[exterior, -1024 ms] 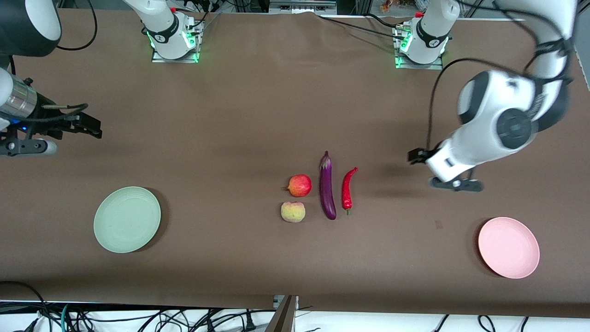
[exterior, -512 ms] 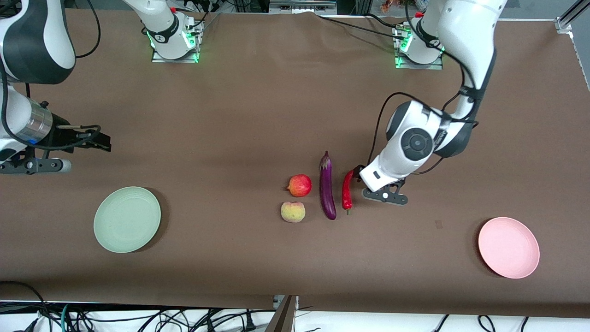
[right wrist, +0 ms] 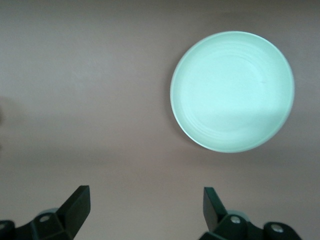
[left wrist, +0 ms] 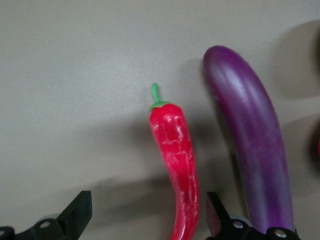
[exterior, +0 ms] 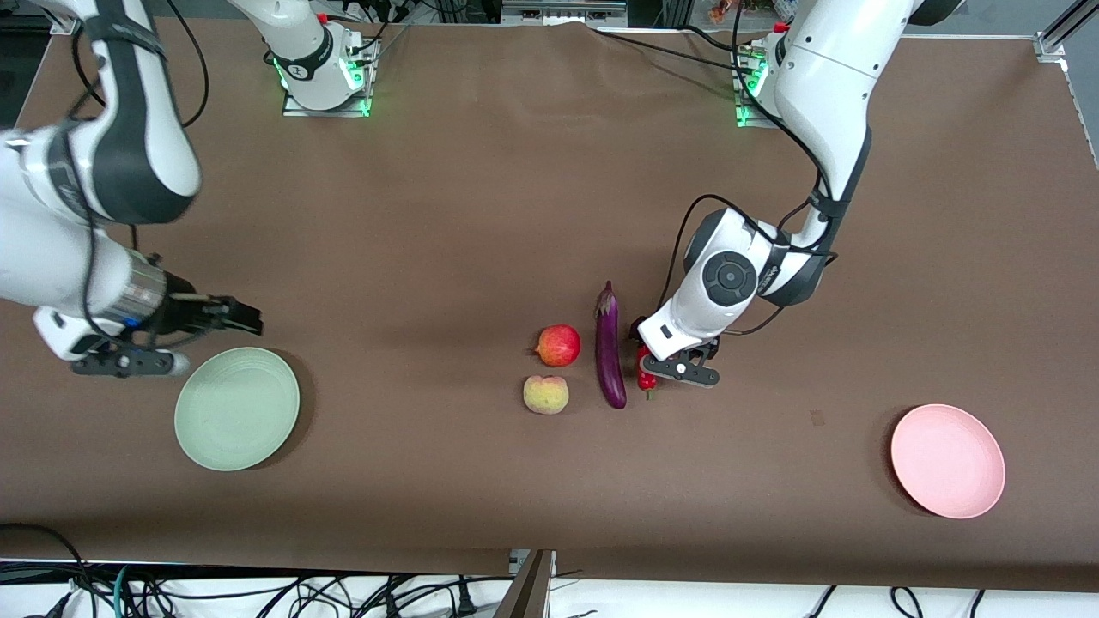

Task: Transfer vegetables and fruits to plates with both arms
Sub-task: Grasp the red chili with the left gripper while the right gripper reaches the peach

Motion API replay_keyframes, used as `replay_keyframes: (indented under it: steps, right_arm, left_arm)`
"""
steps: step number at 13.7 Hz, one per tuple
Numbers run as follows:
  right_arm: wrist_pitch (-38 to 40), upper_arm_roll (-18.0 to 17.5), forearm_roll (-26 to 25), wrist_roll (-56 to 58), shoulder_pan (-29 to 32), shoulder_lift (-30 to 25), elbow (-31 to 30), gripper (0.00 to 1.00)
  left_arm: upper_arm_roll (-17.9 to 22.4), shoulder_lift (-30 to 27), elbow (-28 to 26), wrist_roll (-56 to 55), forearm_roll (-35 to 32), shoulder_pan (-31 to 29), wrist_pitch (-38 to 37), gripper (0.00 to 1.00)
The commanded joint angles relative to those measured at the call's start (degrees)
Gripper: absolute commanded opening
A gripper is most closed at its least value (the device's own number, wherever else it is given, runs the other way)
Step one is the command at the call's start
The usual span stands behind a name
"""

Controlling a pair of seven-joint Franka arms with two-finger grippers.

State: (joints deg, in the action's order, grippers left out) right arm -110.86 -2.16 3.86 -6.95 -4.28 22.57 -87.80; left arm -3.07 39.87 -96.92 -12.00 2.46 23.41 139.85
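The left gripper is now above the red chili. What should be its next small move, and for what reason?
Probably lower straight down and close on the chili pepper. The left gripper is open, with the pepper between its fingers, though nearer the one beside the eggplant, so a slight shift toward the eggplant may help first. The right gripper is open over bare table beside the green plate.

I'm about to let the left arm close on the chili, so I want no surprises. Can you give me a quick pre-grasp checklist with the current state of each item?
1. Left gripper open: ok.
2. Red chili pepper between its fingers: ok, though nearer one finger.
3. Eggplant outside the grasp: ok, but close beside one finger.
4. Pink plate bare for the drop: ok.
5. Right gripper out of the way, open, by the green plate: ok.
6. Gripper height at the chili: cannot tell.
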Motion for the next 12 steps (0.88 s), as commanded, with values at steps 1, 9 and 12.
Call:
replay_keyframes:
  steps: [1,9,12]
  right_arm:
    - [-5.0,0.0,0.7,-7.1,-3.6,2.9,0.8,1.0]
    - [-26.0,0.0,0.3,-32.7,-17.6,14.0,2.5,1.0]
    - [-31.8,0.1,0.1,-39.4,-21.3,18.2,4.9,1.0]
  left_arm:
    - [0.8,2.6,1.6,-0.6,0.0,1.6,2.4,1.0]
    - [0.9,3.3,1.5,0.0,-0.1,2.1,4.0,0.02]
    - [1.4,-1.4,1.6,-0.4,0.0,1.6,-3.1,0.0]
